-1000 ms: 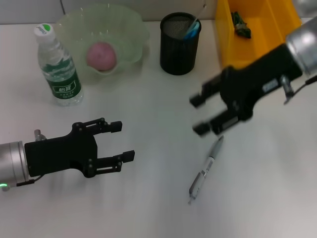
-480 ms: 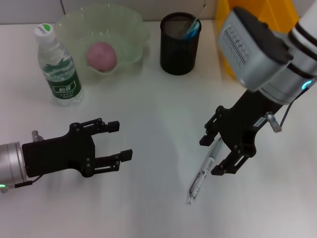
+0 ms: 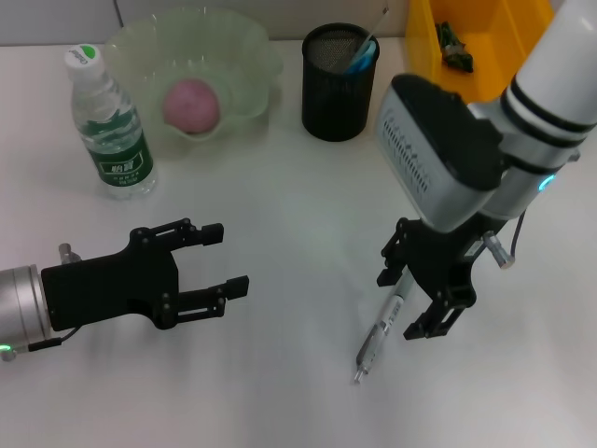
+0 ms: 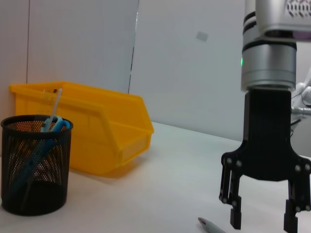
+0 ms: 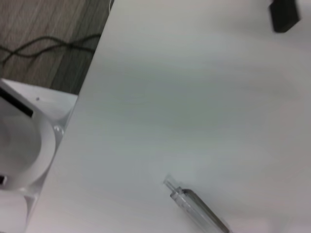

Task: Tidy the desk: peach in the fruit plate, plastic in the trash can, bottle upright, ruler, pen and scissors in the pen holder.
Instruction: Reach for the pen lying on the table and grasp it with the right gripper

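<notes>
The right gripper point(image 3: 414, 295) points down over the upper end of the pen point(image 3: 381, 333), its jaws spread with one finger on either side of the barrel; from the head view it seems not to touch the pen yet, though the arm's bulky grey housing hides much of the wrist above. The pen lies slanted on the white bench point(image 3: 280, 392), and the right wrist view shows only its clear push-button end, the rest cut off at the picture's edge. The left gripper point(image 3: 215, 262) hovers over the bench well apart from the pen, jaws spread and holding nothing. The bottle point(image 3: 109, 126) stands upright near the fruit plate point(image 3: 248, 59), its green label carrying white characters too small to read. The peach point(image 3: 191, 105) sits inside the fruit plate. The black mesh pen holder point(image 3: 339, 82) holds something blue with a thin clear stick rising from it; the mesh hides what these are. The yellow bin point(image 3: 476, 56) is cut off at the top edge of the head view, and a small dark green item point(image 3: 454, 47) lies in it, its nature hard to make out.
</notes>
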`<state>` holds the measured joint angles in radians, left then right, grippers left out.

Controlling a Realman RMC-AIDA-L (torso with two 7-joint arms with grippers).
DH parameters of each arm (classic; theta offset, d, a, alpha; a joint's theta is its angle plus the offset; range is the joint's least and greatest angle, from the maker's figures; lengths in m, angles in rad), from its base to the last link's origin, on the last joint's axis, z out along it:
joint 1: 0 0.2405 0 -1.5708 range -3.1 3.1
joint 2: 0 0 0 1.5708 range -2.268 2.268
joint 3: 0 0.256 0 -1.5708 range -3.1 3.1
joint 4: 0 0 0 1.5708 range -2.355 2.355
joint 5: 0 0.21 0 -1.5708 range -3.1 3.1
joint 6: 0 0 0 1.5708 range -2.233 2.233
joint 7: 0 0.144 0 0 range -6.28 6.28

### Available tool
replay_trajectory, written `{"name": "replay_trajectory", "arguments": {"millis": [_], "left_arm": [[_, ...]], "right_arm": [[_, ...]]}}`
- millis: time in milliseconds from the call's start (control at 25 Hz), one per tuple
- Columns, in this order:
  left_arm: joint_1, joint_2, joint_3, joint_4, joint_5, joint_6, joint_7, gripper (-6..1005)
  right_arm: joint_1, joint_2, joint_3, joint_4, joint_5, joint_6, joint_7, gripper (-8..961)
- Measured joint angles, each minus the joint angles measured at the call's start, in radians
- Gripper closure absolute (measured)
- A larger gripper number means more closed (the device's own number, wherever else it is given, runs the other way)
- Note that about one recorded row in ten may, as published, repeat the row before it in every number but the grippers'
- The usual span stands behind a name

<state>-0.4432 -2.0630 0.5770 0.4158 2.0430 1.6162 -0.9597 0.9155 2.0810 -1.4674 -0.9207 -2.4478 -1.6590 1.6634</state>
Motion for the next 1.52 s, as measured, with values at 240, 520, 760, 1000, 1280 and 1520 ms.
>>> {"name": "replay_trajectory", "arguments": {"millis": [240,520,760,1000,1280,1520], "left_arm": [[0.0,0.0,0.0,-0.001,-0.008,-0.003,-0.001,223],[0.0,0.0,0.0,-0.003,-0.012,-0.003,-0.001,223],[-0.001,0.0,0.0,-0.002,-0.012,-0.004,-0.001,223],[-0.002,0.0,0.0,-0.002,-0.012,-0.004,-0.001,222],[-0.002,0.0,0.0,-0.002,-0.015,-0.006,-0.001,222],[-0.002,0.0,0.0,-0.002,-0.022,-0.006,-0.001,222]], "right_arm": [[-0.006,0.004,-0.06,0.003,0.002,0.042,-0.022,256],[-0.011,0.006,-0.119,0.009,0.01,0.09,-0.026,263],[-0.014,0.009,-0.173,0.016,0.017,0.126,-0.027,461],[-0.015,0.009,-0.194,0.023,0.023,0.156,-0.027,467],[-0.017,0.009,-0.222,0.033,0.029,0.182,-0.027,504],[-0.017,0.009,-0.223,0.034,0.029,0.191,-0.02,556]]}}
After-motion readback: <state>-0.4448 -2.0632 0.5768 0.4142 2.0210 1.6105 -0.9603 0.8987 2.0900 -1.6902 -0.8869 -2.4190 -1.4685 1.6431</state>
